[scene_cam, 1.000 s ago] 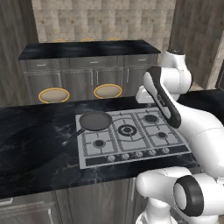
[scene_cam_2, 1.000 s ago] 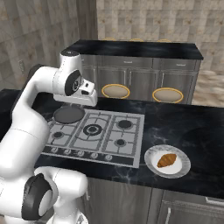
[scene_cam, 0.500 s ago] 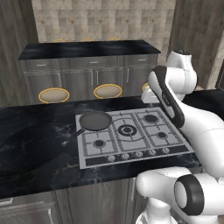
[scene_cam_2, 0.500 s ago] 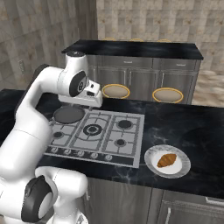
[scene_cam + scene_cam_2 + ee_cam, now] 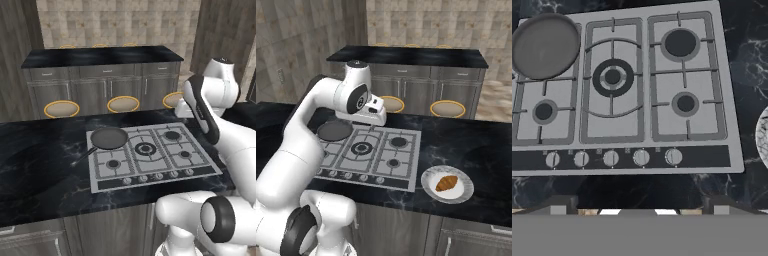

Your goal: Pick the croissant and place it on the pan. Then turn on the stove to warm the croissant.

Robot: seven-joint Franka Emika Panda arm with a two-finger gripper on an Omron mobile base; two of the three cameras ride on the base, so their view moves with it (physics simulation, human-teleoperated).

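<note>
On the worktop (image 5: 476, 145) the croissant (image 5: 446, 183) lies on its plate (image 5: 428, 186), the pan (image 5: 108, 138) sits empty on the stove (image 5: 150, 156), and the tool (image 5: 640, 206) hangs open above, so everything is left.

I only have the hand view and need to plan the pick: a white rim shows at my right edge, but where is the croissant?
Observer: The croissant lies in the middle of that white plate, on the counter to the right of the stove.
Operator: And which way does the pan handle run?
Observer: From the pan the handle points front-left, out over the dark counter.
</note>
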